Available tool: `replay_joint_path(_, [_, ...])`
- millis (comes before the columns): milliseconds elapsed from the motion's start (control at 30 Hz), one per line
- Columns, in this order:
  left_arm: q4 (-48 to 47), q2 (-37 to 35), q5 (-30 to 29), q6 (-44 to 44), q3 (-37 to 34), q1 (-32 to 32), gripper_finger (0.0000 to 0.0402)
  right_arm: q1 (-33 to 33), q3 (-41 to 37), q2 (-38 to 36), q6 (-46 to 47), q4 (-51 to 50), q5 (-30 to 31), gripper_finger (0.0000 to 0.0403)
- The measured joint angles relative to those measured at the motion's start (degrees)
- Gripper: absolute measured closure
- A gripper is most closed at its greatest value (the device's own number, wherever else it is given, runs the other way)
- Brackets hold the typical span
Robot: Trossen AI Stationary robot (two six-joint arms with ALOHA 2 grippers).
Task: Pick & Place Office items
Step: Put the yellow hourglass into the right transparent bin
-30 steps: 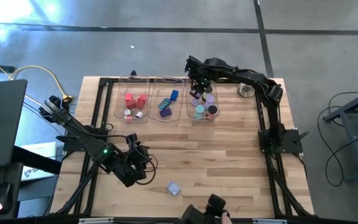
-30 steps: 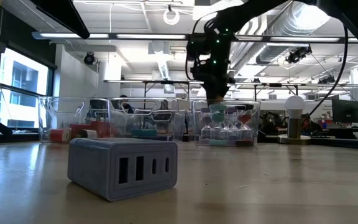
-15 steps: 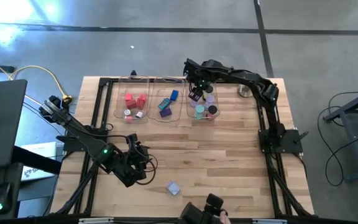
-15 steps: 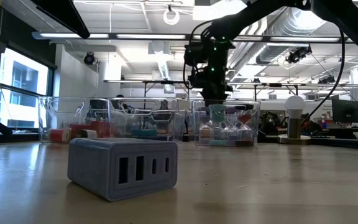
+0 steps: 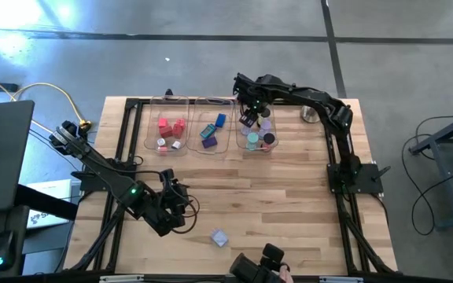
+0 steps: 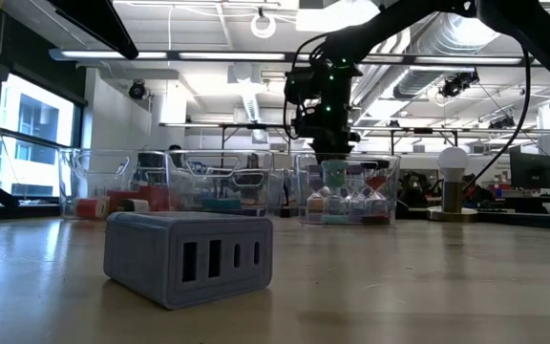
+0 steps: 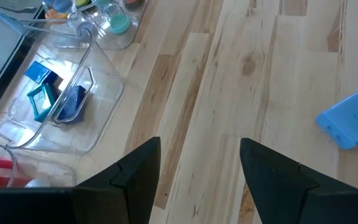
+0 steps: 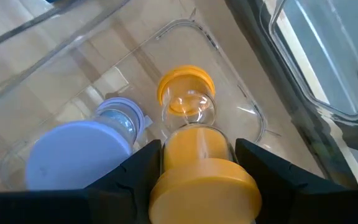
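My right gripper (image 8: 194, 171) hangs over the rightmost clear tray (image 5: 241, 143), its fingers (image 8: 138, 165) part-way closed on an orange sand timer that sits squarely between them. Just beyond the jaws, down in the tray, I see the timer's other orange end (image 8: 186, 87), and off to one side of them a pale blue round piece (image 8: 79, 152). From above, this tray also holds teal, lilac and black discs (image 5: 267, 139). My left gripper (image 7: 197, 180) waits over the bare wood of the table (image 5: 289, 189), jaws part-open with nothing between them; ahead of them lies a blue block (image 7: 350, 118), and to the other side the middle tray (image 7: 98, 112) with blue and teal pieces (image 7: 42, 101).
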Motion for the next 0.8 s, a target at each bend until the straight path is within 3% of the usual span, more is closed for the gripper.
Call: replay_joint_path(800, [0.20,0.00,-0.07,0.04,0.02,0.00,0.0190,-0.40,0.00,0.53,1.46,2.55,-1.44,0.0210])
